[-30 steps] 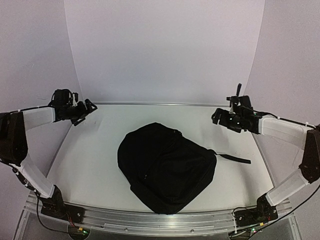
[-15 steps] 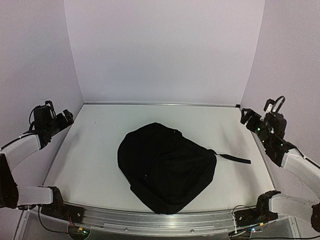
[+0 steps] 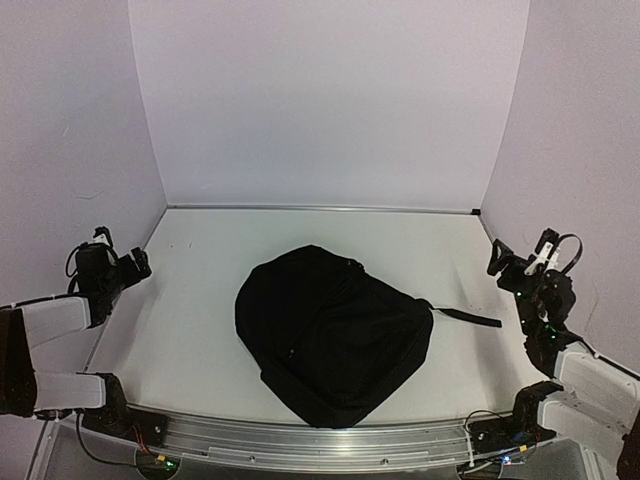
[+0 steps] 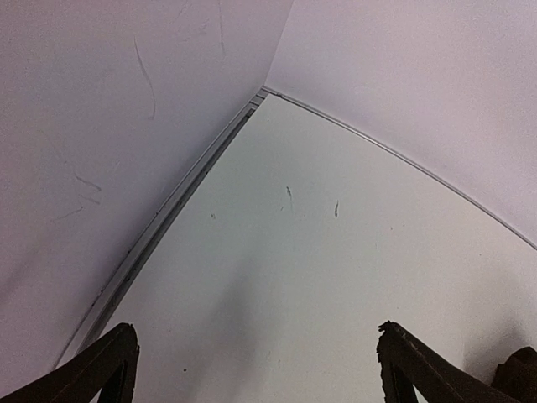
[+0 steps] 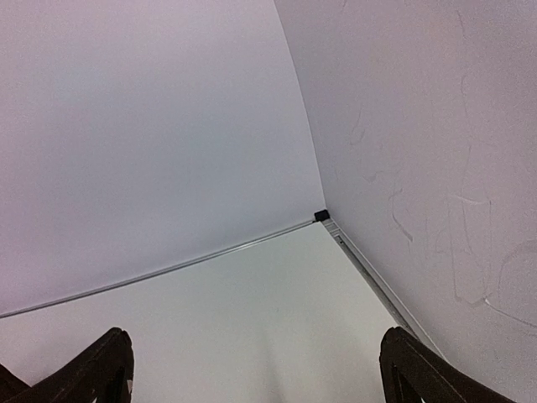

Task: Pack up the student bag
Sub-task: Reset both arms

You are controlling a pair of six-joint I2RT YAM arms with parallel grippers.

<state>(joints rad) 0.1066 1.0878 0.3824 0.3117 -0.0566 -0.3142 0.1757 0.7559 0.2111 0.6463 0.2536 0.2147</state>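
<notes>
While the white table (image 3: 190, 330) sits inside 3 pale walls (image 3: 330, 100), the black student bag (image 3: 330, 335) lies flat in the middle of it, with 1 strap (image 3: 465, 317) poking out to the right. The left gripper (image 3: 135, 266) hangs by the left wall, fingers wide apart, holding nothing. The right gripper (image 3: 520, 256) hangs by the right wall, wide apart too, holding nothing.
</notes>
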